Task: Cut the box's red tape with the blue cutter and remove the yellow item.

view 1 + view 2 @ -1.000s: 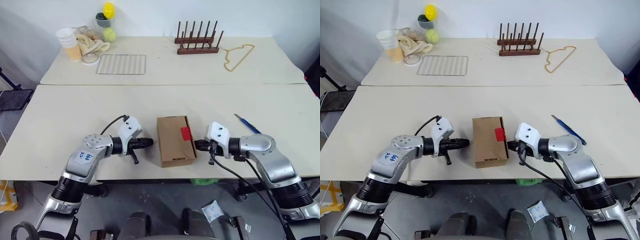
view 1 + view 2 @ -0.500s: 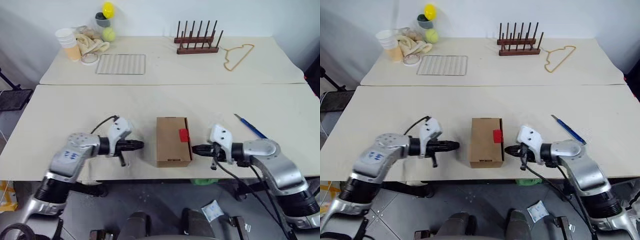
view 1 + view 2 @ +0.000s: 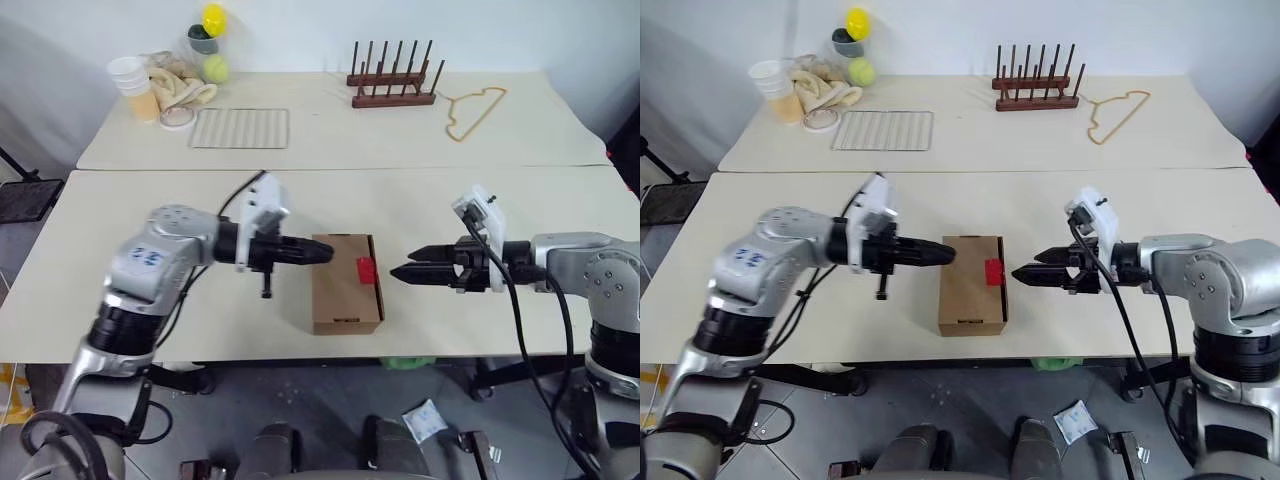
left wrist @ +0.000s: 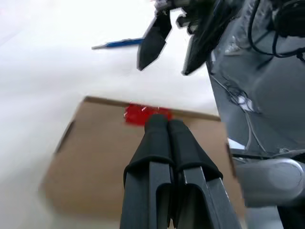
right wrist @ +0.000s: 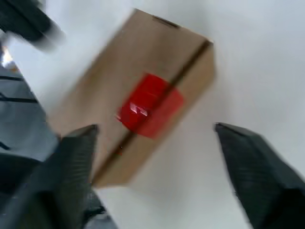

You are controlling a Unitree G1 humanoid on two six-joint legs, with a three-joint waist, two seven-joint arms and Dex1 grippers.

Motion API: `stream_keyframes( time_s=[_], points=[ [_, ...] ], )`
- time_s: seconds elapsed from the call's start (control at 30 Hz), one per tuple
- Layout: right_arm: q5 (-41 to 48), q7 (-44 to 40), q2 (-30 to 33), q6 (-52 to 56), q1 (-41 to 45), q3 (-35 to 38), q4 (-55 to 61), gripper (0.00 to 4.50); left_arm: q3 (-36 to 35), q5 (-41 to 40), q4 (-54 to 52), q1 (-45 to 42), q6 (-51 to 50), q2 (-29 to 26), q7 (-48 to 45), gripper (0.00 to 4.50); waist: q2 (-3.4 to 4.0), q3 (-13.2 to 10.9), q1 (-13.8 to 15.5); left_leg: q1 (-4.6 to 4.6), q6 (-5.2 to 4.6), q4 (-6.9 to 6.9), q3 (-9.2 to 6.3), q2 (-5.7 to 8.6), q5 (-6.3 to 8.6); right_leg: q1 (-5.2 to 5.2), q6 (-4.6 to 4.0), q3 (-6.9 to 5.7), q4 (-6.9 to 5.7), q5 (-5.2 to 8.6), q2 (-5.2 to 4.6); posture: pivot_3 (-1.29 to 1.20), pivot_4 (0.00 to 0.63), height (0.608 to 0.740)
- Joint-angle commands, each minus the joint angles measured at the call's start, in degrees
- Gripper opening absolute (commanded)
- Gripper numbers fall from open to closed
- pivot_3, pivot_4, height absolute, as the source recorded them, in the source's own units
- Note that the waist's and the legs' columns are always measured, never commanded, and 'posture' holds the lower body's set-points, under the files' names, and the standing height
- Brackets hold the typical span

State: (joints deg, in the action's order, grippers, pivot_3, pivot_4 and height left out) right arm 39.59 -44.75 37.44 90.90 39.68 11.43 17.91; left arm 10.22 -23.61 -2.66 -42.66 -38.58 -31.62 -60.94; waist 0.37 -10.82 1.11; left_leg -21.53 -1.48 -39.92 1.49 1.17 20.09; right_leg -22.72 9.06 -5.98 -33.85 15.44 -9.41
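Note:
The brown cardboard box [image 3: 340,295] lies near the table's front edge, flaps closed. The red tape [image 3: 367,269] sits across its right lid edge. My left gripper [image 3: 327,254] is shut and empty, raised just above the box's left side and pointing right. My right gripper [image 3: 402,265] hovers a little to the right of the tape, open and empty, pointing left at it. The blue cutter [image 4: 118,43] lies on the table beyond my right gripper in the left wrist view. The yellow item is in view.
On the far table stand a wooden peg rack [image 3: 392,85], a tan hanger [image 3: 476,108], a wire grid [image 3: 240,128], stacked cups [image 3: 136,86], a cloth bundle [image 3: 180,85], and a dark container with a yellow ball [image 3: 213,19] and tennis ball [image 3: 215,68].
Both arms have risen. My left gripper swung right, up over the box's left side. My right gripper rolled, drew back slightly from the box and opened.

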Motion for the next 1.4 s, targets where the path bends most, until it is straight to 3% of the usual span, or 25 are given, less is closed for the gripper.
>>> stream_keyframes(
  time_s=[0.03,0.27,0.63,1.1,1.4],
  points=[
    [1.2,4.1,-1.3,1.6,0.9,0.8,1.5,4.38,1.0,1.6,1.0,-1.3,0.8,1.3,1.3,0.0,0.0,0.0,0.0,-0.01,0.0,0.02,0.11,0.0,0.0,-0.04,0.0,0.0,-0.01,0.0,0.0,0.0,0.15,0.74],
    [0.3,8.7,-2.7,0.7,-0.8,-2.8,2.3,4.38,5.2,5.3,2.5,-0.7,2.7,2.8,1.3,0.0,0.0,0.0,0.3,-0.05,0.0,-0.05,0.45,0.01,0.0,-0.06,0.0,0.02,0.0,0.0,-0.01,0.0,0.15,0.74],
    [-1.1,10.1,-1.4,-5.5,-1.9,-6.1,-0.5,4.38,6.0,7.6,3.1,0.3,3.6,3.6,1.6,0.0,0.0,0.0,0.2,-0.04,0.0,-0.05,0.46,0.0,0.0,-0.06,0.0,0.03,0.01,0.0,-0.01,0.0,0.15,0.74],
    [-3.5,9.7,4.5,-10.8,-2.4,-12.1,-1.6,4.38,6.1,8.7,3.2,1.0,3.9,3.1,1.3,0.0,-0.02,0.0,0.2,-0.03,0.0,-0.06,0.46,0.0,0.0,-0.03,0.0,0.03,0.02,0.0,-0.01,0.0,0.15,0.74],
    [-6.2,14.0,0.1,-12.0,0.0,-17.1,0.0,4.38,6.1,8.7,2.9,1.2,3.6,3.7,1.9,0.0,-0.04,0.0,0.2,0.0,-0.01,-0.08,0.46,-0.02,0.0,-0.01,0.0,0.04,0.01,0.0,-0.01,0.0,0.15,0.74]
  ],
)
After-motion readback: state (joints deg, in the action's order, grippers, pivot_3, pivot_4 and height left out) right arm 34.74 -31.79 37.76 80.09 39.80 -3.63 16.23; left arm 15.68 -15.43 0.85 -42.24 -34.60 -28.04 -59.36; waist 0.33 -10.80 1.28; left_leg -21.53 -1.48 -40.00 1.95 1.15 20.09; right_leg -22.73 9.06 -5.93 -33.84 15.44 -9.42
